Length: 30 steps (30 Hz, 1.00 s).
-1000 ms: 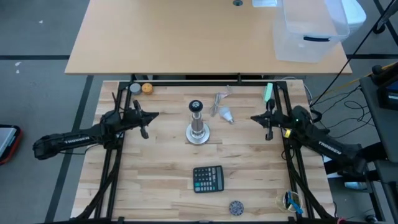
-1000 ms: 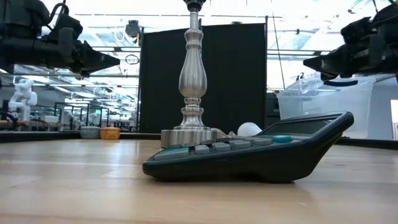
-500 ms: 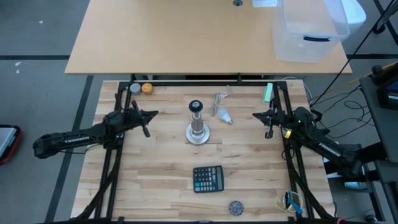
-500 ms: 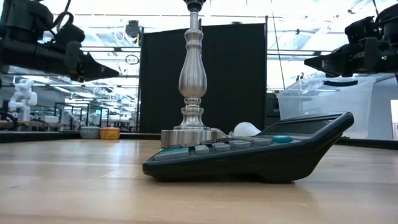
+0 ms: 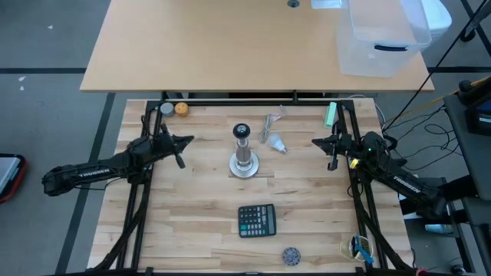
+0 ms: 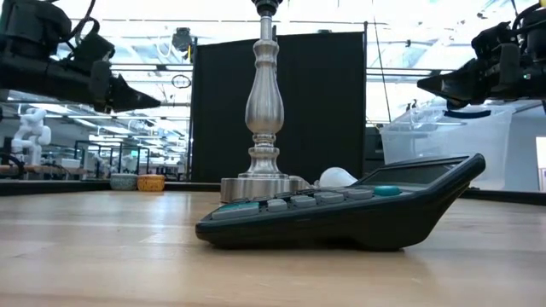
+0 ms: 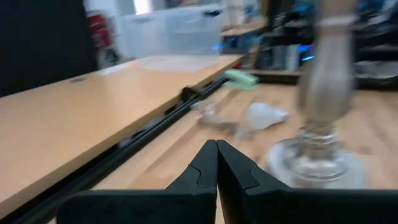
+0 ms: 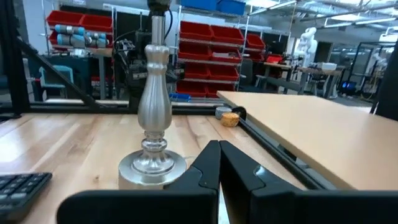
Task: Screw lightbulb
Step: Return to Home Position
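Both arms had drawn back only a little over the last second. The left gripper (image 5: 189, 139) had shifted slightly along the left side of the table (image 5: 192, 207), and in the low view its tip sat a touch lower than before. The right gripper (image 5: 316, 142) had barely moved. The bulb (image 5: 276, 143) appeared to have rolled a shade nearer the stand (image 5: 243, 153). Nothing else had shifted.

The left gripper hung above the wood, left of the stand and well apart from it, pointing toward it. Its fingers (image 7: 202, 168) were pressed together with nothing between them. The right gripper mirrored it on the right side, also raised and aimed at the stand. Its fingers (image 8: 205, 165) were likewise closed tight and empty.

The bulb lay on its side on the table, just right of the stand and slightly to the far side, free of both grippers. Its screw base pointed toward the near right, its globe close to a coiled cable. The stand stood upright at mid-table on its round foot, its dark socket open at the top.

A calculator (image 5: 256, 221) lay nearer, in line with the stand. An orange pot (image 5: 181, 109) sat at the far left corner by the frame, and a green item (image 5: 331, 113) at the far right. A clear bin (image 5: 380, 34) rested on the far table.
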### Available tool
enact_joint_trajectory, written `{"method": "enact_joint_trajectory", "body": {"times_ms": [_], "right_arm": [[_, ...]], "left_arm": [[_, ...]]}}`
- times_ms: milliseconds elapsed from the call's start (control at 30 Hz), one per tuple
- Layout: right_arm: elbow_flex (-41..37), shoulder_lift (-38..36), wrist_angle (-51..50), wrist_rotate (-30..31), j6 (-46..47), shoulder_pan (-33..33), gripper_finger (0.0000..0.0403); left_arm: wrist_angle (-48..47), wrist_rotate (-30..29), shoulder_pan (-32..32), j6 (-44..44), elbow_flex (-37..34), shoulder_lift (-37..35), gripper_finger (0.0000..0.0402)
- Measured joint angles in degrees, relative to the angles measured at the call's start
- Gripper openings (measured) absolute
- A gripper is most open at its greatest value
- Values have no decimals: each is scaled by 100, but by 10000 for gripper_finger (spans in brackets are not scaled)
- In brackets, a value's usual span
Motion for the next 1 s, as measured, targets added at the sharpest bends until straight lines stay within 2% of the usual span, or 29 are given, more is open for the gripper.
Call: {"method": "enact_joint_trajectory", "body": {"times_ms": [167, 367, 1000], "right_arm": [[-2, 4, 67, 22, 35, 0, 2], [-2, 4, 75, 22, 35, 0, 3], [-1, 4, 82, 22, 35, 0, 4]], "left_arm": [[-339, -715, 1, -282, 0, 2, 0], [-719, -744, 1, -305, 0, 7, 0], [-712, -746, 1, -306, -2, 7, 0]]}}
